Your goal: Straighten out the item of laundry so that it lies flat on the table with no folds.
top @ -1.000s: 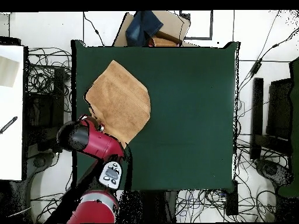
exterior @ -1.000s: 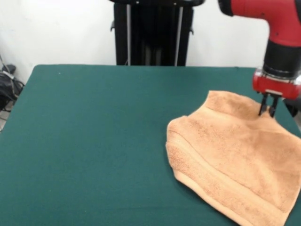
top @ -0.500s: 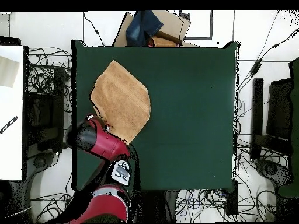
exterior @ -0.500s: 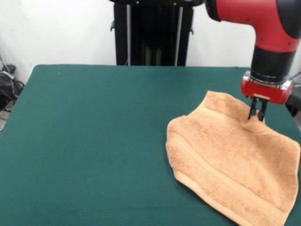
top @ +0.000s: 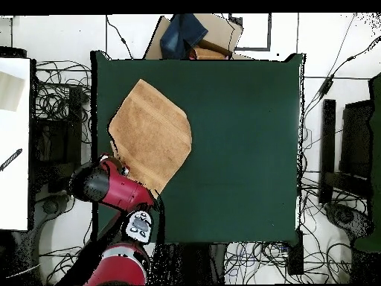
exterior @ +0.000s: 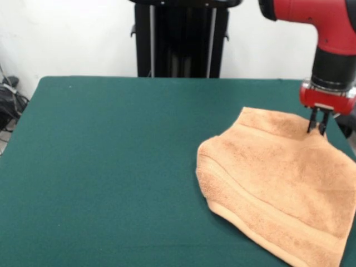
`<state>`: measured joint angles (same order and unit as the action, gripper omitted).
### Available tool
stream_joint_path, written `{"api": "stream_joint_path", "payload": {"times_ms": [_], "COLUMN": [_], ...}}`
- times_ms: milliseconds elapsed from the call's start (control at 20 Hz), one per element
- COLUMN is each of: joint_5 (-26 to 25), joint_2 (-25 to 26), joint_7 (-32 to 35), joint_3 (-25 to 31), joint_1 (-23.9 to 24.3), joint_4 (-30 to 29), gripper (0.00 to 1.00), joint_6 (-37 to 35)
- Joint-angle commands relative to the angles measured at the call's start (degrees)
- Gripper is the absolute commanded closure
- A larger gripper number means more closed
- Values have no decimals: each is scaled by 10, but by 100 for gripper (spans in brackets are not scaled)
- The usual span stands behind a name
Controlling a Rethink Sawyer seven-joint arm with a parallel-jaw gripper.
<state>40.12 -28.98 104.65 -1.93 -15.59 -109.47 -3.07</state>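
Note:
The light orange-tan towel (exterior: 272, 194) lies on the right part of the dark green table (exterior: 111, 167). It is mostly spread out, with a rounded, bunched corner on its left side and a woven band along the near edge. My gripper (exterior: 317, 129) stands upright at the towel's far right corner, its fingers close together and pinching the cloth. In the overhead view the towel (top: 152, 134) lies at the table's (top: 238, 149) left side, and the red arm (top: 111, 186) covers the gripper at the towel's lower-left corner.
The black pedestal (exterior: 181, 39) stands behind the table's far edge. The towel's right side reaches the table's right edge in the front view. Off the table are a cardboard box with a blue thing (top: 195, 36), cables, and a white surface (top: 15, 141).
The gripper has moved right and slightly up from half a second ago, taking the towel's corner with it. That side of the towel is pulled flatter toward the table's edge.

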Motion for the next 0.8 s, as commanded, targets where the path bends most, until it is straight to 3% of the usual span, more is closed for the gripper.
{"api": "stream_joint_path", "payload": {"times_ms": [50, 550, 800], "joint_5": [29, 9, 29], "joint_2": [3, -1, -32], "joint_7": [191, 190, 204], "joint_3": [53, 79, 67], "joint_1": [8, 37, 14], "joint_4": [-45, -62, -91], "gripper": [100, 100, 100], "joint_6": [30, 52, 34]}}
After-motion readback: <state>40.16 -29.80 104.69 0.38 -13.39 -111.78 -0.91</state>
